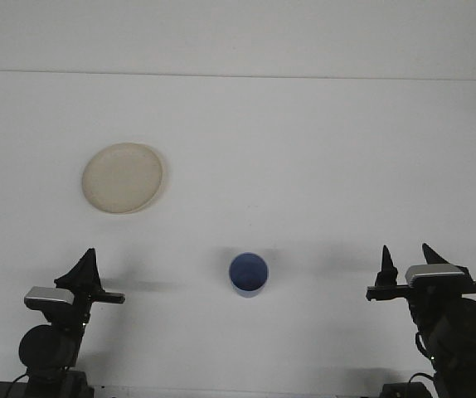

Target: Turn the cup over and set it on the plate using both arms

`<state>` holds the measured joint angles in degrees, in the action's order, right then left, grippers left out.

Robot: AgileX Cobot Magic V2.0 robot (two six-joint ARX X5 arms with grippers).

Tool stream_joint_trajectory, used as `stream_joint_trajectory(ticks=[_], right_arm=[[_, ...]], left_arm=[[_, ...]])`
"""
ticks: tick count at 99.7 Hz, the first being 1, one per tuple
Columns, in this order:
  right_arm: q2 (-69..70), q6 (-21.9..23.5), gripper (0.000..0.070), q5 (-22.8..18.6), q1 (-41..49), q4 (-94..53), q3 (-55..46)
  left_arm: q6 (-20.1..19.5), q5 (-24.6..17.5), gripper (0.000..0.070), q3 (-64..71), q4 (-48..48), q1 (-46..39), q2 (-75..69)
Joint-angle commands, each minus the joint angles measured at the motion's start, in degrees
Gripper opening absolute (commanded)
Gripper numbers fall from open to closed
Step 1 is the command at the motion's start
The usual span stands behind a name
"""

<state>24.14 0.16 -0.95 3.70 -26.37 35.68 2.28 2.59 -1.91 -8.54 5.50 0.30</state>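
Observation:
A small blue cup (248, 274) stands on the white table (304, 166), near the front and between my two arms. Its round top, with a paler rim, faces up. A beige round plate (123, 177) lies flat at the left, further back. My left gripper (86, 267) is at the front left, well left of the cup, its fingers together in one black point, holding nothing. My right gripper (408, 259) is at the front right, open, with two fingertips (384, 257) standing apart and nothing between them. Neither gripper touches the cup.
The table's back edge meets a pale wall (238, 33) at the top. Both arm bases sit at the front edge.

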Motion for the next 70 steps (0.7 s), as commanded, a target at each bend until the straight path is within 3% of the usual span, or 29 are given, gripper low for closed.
stream_joint_trajectory(ticks=[1,9,23,38,49,70], right_arm=[[0.3,0.0,0.049,-0.1,0.1,0.6,0.2],[0.3,0.0,0.049,-0.1,0.1,0.6,0.2],[0.3,0.0,0.049,-0.1,0.1,0.6,0.2],[0.3,0.0,0.049,-0.1,0.1,0.6,0.2],[0.3,0.0,0.049,-0.1,0.1,0.6,0.2],[0.3,0.0,0.049,-0.1,0.1,0.6,0.2]], left_arm=[[-0.1,-0.2,0.0011,1.1,-0.6,0.0,-0.1],[1.0,-0.2,0.0011,0.8,-0.5,0.0,-0.1],[8.2,-0.2,0.0011,-2.4,1.7,0.0,-0.1],[8.6,-0.3,0.0011,-10.8,10.5,0.0,1.3],[10.3,-2.7,0.0011,-18.5,16.4,0.1,4.8],[8.8,-4.9,0.0011,-35.9,31.2,0.1,17.3]])
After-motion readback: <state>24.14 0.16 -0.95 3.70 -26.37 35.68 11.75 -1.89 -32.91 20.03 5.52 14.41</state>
